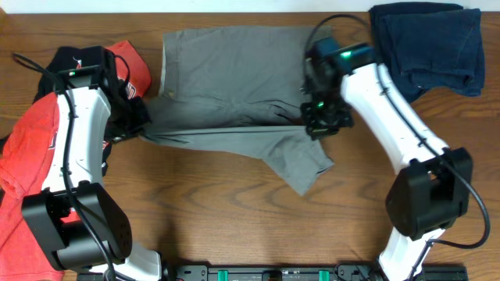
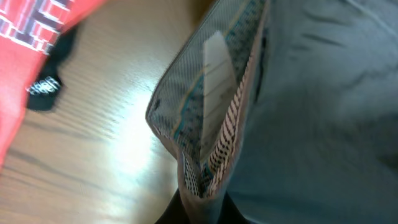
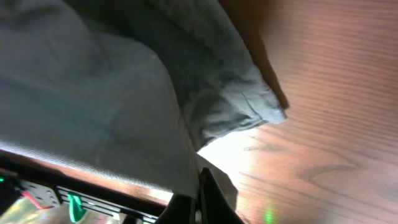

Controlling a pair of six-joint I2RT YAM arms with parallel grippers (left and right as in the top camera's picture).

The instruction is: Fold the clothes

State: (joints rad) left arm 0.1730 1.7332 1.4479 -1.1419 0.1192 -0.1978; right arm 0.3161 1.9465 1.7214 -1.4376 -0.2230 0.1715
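Left pincer (image 2: 199,208), right pincer (image 3: 200,194) — closed on grey shorts (image 1: 234,86)

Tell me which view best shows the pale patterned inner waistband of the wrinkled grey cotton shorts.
The left wrist view: the pale patterned inner waistband is close up, with its stripes, dots and white label visible. Overhead shows it only as a thin pale strip along the wrinkled grey cotton shorts' edge. The right wrist view shows only grey fabric.

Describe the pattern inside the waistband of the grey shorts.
Pale, finely dotted, with dark-striped trim: the shorts waistband, best in left wrist view.
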